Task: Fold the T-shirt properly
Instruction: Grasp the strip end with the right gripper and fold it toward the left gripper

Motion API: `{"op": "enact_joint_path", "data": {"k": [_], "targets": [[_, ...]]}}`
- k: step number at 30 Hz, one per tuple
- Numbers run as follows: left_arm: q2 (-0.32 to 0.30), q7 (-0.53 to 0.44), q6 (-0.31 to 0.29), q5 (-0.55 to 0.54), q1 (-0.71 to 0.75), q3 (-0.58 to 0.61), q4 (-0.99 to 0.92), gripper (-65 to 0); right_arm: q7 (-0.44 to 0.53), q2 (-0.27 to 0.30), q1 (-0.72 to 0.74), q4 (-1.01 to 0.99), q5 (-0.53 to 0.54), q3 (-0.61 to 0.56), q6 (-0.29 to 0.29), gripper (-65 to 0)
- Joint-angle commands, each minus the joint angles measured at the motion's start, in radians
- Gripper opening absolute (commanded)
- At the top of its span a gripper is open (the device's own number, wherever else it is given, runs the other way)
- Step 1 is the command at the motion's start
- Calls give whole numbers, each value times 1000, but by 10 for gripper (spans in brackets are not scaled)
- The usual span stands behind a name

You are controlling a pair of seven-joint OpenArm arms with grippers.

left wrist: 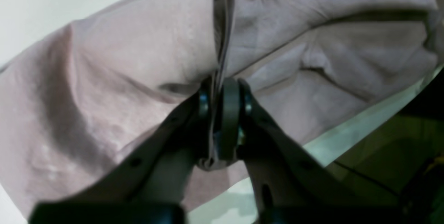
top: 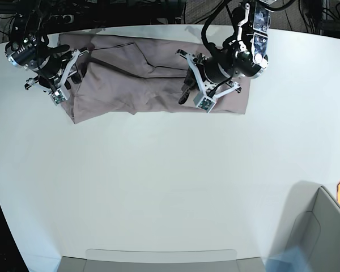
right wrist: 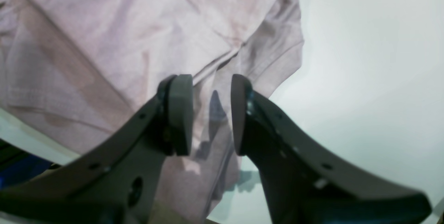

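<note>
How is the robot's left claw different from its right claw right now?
The left gripper has a fold of the T-shirt caught between its pads, which stand close together; the right gripper stands open with a clear gap and nothing in it. In the base view the left gripper is over the middle of the T-shirt, while the right gripper is at its end. Both are dark and hover over the same cloth.

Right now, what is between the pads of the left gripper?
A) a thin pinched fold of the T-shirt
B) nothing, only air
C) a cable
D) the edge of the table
A: in the left wrist view, the left gripper has a thin fold of the T-shirt squeezed between its pads.
</note>
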Motion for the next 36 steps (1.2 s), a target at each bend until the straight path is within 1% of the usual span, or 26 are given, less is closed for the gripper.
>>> {"op": "enact_joint_path", "data": {"k": [1, 2, 3, 4, 5, 9, 12, 14, 15, 16, 18, 20, 22, 25, 27, 30, 31, 34, 36], "targets": [[7, -20, -3, -16, -6, 2, 24, -502, 14, 13, 4, 17, 8, 7, 1, -462], [20, -20, 8, -16, -6, 4, 24, -464, 14, 13, 4, 17, 8, 9, 1, -462], [26, -20, 32, -18, -6, 4, 24, -449, 14, 13, 4, 17, 8, 10, 1, -462], [33, -20, 57, -21, -6, 4, 24, -451, 14, 13, 4, 17, 8, 10, 1, -462], [36, -20, 69, -31, -6, 5, 24, -461, 14, 13, 6, 17, 8, 10, 1, -462], [34, -16, 69, -153, -14, 8, 19, -512, 14, 13, 7, 17, 13, 10, 1, -461], [36, -25, 69, -169, -9, 2, 29, -551, 14, 13, 9, 19, 14, 12, 1, -461], [36, -49, 68, -171, -2, -61, 72, -605, 16, 14, 10, 20, 16, 23, 1, -461], [36, -68, 68, -172, 24, -104, 78, -635, 16, 14, 10, 20, 17, 43, 1, -461], [34, -85, 68, -172, 50, -145, 78, -650, 16, 14, 10, 20, 26, 66, 1, -461], [31, -115, 69, -168, 67, -214, 76, -650, 16, 14, 10, 17, 65, 101, 1, -461], [30, -134, 69, -165, 53, -249, 59, -650, 16, 19, 7, 17, 105, 125, 1, -461], [5, -129, 71, -165, 11, -251, 7, -650, 16, 19, 4, 17, 137, 136, 1, -461], [-18, -128, 71, -163, -60, -251, -99, -650, 16, 16, 4, 17, 146, 132, 1, -461], [-30, -128, 71, -134, -71, -253, -122, -650, 16, 14, 4, 16, 146, 132, 1, -461], [-32, -121, 71, -103, -66, -246, -120, -650, 16, 13, 6, 16, 148, 130, 1, -461], [-36, -118, 71, -100, -66, -230, -125, -650, 16, 13, 7, 16, 148, 130, 1, -461], [-76, -98, 71, -64, -45, -148, -128, -650, 16, 13, 10, 14, 145, 132, 1, -461], [-82, -98, 71, -44, -16, -96, -125, -650, 16, 13, 12, 13, 145, 136, 1, -461]]}}
